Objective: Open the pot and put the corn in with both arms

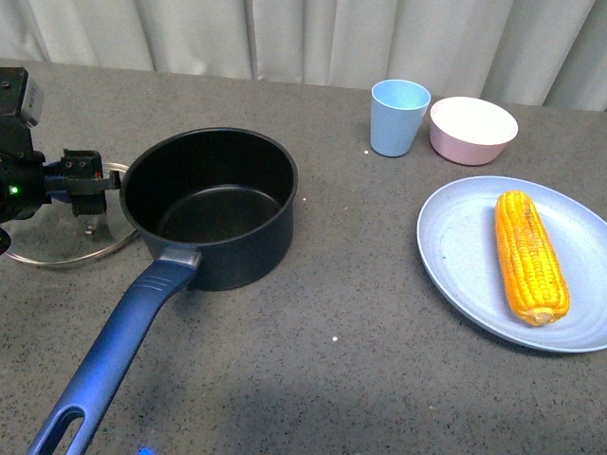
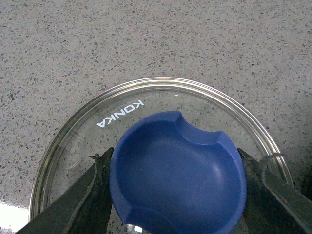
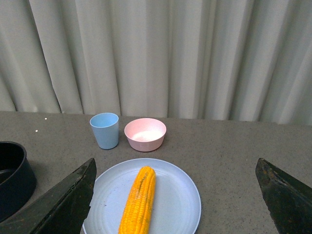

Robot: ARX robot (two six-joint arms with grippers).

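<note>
The dark navy pot stands open on the grey table, its long blue handle pointing to the front left. Its glass lid lies flat on the table just left of the pot. My left gripper is shut on the lid's blue knob; the lid's rim reads KONKA. The yellow corn lies on a light blue plate at the right. My right gripper is open above the table, the corn between its fingers and below; it does not show in the front view.
A light blue cup and a pink bowl stand at the back, behind the plate; both also show in the right wrist view, cup and bowl. A pale curtain hangs behind the table.
</note>
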